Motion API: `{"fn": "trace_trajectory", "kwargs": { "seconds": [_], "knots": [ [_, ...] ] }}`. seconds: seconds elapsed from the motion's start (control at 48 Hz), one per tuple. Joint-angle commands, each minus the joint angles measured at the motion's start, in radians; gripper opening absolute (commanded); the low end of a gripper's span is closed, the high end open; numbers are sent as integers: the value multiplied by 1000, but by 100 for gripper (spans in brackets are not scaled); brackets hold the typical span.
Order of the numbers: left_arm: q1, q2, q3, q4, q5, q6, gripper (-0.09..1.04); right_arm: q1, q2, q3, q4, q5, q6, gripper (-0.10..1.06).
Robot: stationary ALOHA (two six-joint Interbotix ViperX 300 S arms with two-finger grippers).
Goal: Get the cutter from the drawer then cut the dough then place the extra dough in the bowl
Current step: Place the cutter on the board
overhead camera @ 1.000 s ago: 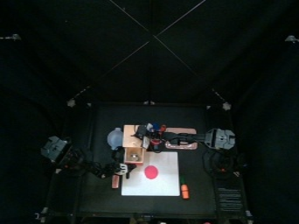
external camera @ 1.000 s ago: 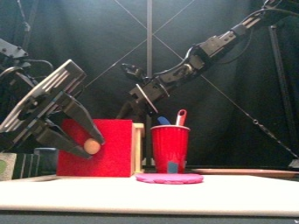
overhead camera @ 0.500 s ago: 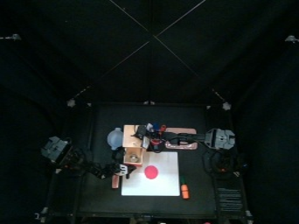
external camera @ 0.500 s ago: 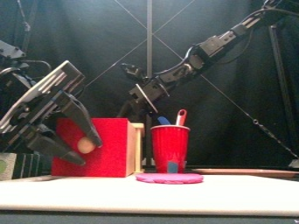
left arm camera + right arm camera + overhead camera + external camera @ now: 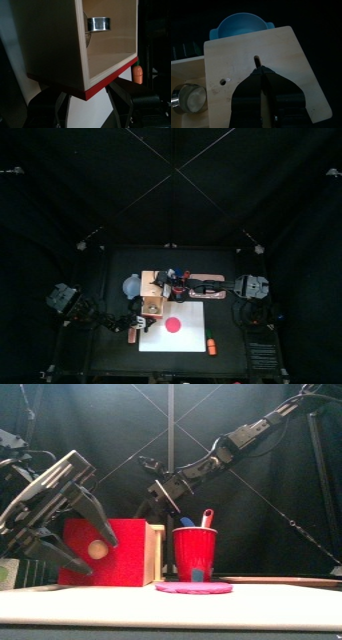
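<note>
Left wrist view gives me the count I want first: one round metal cutter (image 5: 100, 23), shiny, with a band-like wall, sitting deep in the open drawer (image 5: 110, 47) against its pale wooden floor. The drawer's red front (image 5: 107, 82) is the near edge. My left gripper (image 5: 96, 552) has its jaws spread apart on either side of that front's knob, holding nothing. One wooden box (image 5: 251, 45) carries the drawer, and my right gripper (image 5: 264, 75) rests on its lid by the slot with its jaws together. One blue-grey bowl (image 5: 241, 25) stands just left of the box. One white cutting board (image 5: 187, 335) holds one flat pink-red dough disc (image 5: 194, 587) near its middle, with bare white all around it. One red cup (image 5: 194, 552) stands behind the dough holding two toy knives, one blue (image 5: 187, 521) and one red (image 5: 207, 516). One orange toy carrot (image 5: 137, 74) lies at the board's front right edge, well apart from the dough. The table's (image 5: 227, 263) back right stretch lies open.
</note>
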Motion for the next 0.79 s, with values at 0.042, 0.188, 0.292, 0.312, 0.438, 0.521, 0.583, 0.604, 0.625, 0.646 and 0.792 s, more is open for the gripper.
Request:
{"fn": "trace_trajectory", "kwargs": {
  "seconds": [0.042, 0.188, 0.292, 0.312, 0.438, 0.521, 0.583, 0.604, 0.625, 0.646, 0.792],
  "knots": [
    [-26, -58, 9, 6, 8, 2, 83, -12, -6, 0, 0, 17, -2, 2],
    [-51, -117, 49, 41, 75, 6, 83, -12, -6, 0, -2, 15, -2, 2],
    [-67, -166, 71, 107, 137, 3, 83, -12, -6, -2, -2, 17, -2, 2],
    [-71, -175, 74, 121, 144, 3, 83, -12, -6, -2, -3, 15, -2, 2],
    [-77, -236, 87, 253, 149, 11, 83, -6, -9, -3, -3, 15, -3, 2],
    [-75, -268, 94, 387, 112, 41, 83, -5, -12, -6, -5, 17, -3, 2],
    [-69, -287, 98, 505, 46, 89, 83, -3, -15, -11, -3, 20, -2, 2],
    [-67, -291, 103, 537, 26, 104, 83, -3, -17, -12, 0, 21, -2, 2],
    [-66, -296, 106, 569, 5, 120, 83, -2, -17, -15, 2, 20, -2, 2],
    [-63, -299, 110, 598, -18, 135, 83, 2, -18, -18, 2, 23, -2, 2],
    [-6, -318, 146, 767, -166, 258, 83, 34, -38, -38, 3, 38, 0, 2]
  ]
}}
